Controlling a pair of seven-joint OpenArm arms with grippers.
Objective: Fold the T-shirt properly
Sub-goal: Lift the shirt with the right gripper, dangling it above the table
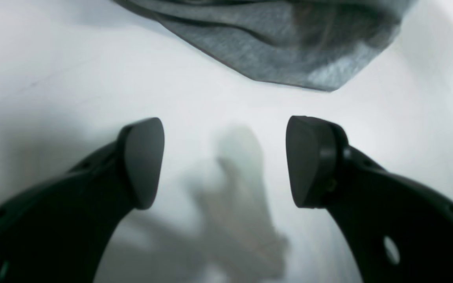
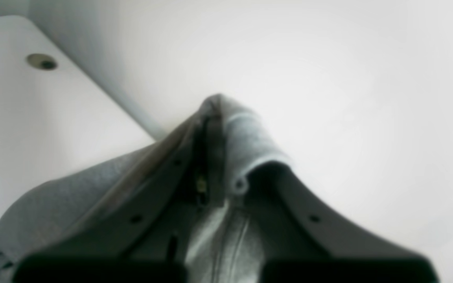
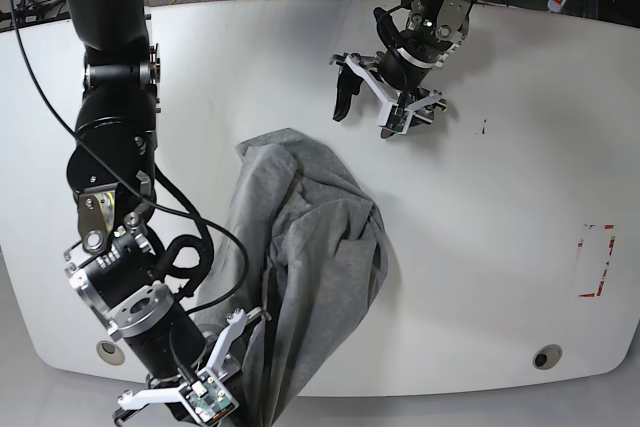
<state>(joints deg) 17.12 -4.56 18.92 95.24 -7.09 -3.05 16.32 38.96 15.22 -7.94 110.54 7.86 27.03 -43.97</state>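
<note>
Lying across the white table (image 3: 500, 197) — one T-shirt (image 3: 310, 247), light heather-grey, bunched into long folds, running from mid-table down to the near edge and lifted there. Right gripper (image 2: 210, 157): jaws closed together on a fold of the T-shirt, cloth draped over both fingers and hanging beneath; seen in the base view at the lower left, at the table's near edge. Left gripper (image 1: 224, 161): jaws spread wide, nothing between the pads (image 1: 144, 161), poised above bare table with a rumpled corner of the cloth just ahead of the fingertips — apart, not touching. Table carries two round holes near its front edge (image 3: 543, 356).
</note>
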